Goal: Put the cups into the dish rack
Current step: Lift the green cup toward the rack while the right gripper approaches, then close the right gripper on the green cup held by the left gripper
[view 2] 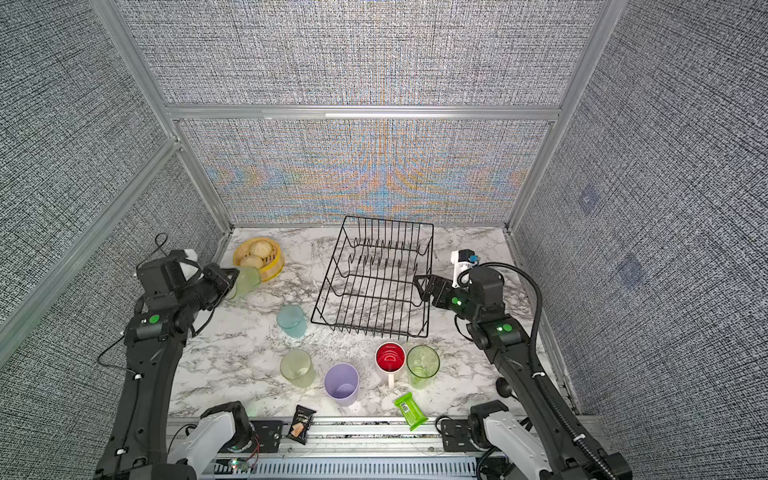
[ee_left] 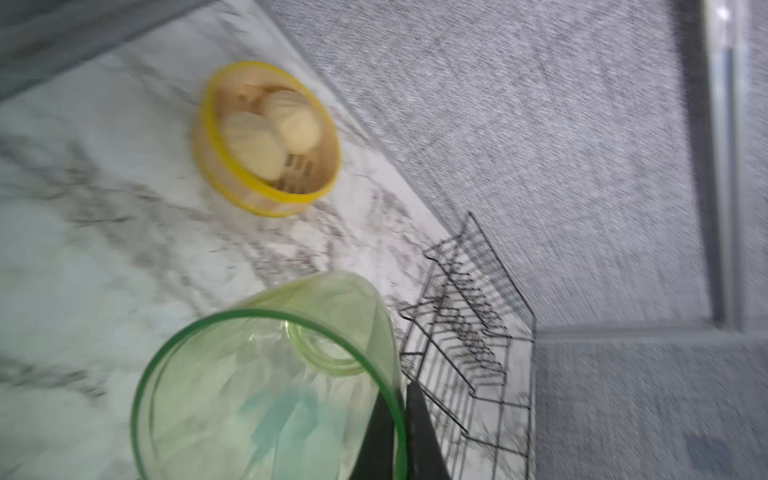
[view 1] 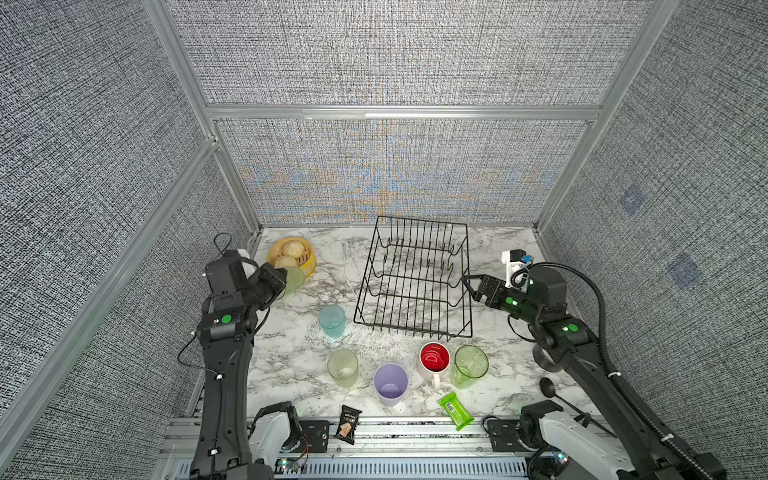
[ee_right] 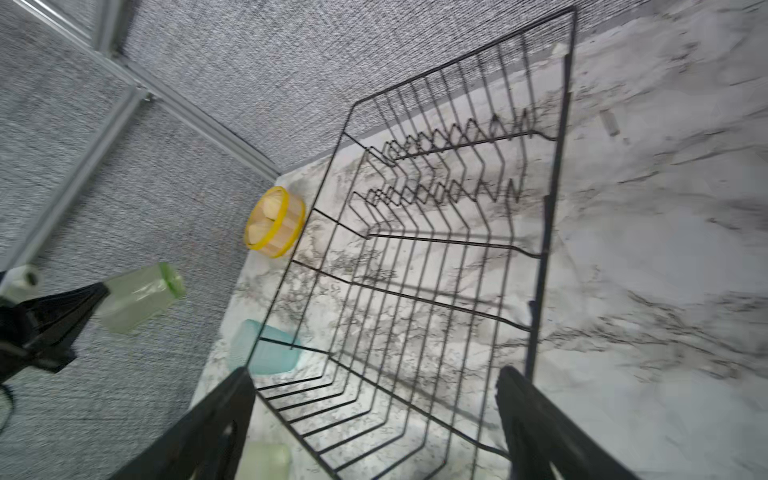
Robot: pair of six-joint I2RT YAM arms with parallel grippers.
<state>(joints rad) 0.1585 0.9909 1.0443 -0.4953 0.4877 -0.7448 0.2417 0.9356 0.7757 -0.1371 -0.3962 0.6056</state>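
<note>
Tabletop (view 1: 291,365): marble-look, smooth, slight sheen. Dish rack (view 1: 415,276): thin black coated wire, satin. Clear green tumbler (ee_left: 270,374): see-through glossy plastic. Frosted cup (view 1: 343,368): matt, cloudy plastic. Steamer basket (ee_left: 274,208): pale wood-look wall, yellow glossy rims. Walls (view 1: 395,54): rough woven grey cloth.

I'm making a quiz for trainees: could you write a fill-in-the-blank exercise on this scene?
The left gripper grips a clear ____ tumbler. The dish rack holds ____ cups. The mug is ____ inside. The right gripper has its jaws ____.
Missing: green; no; red; open.
</note>
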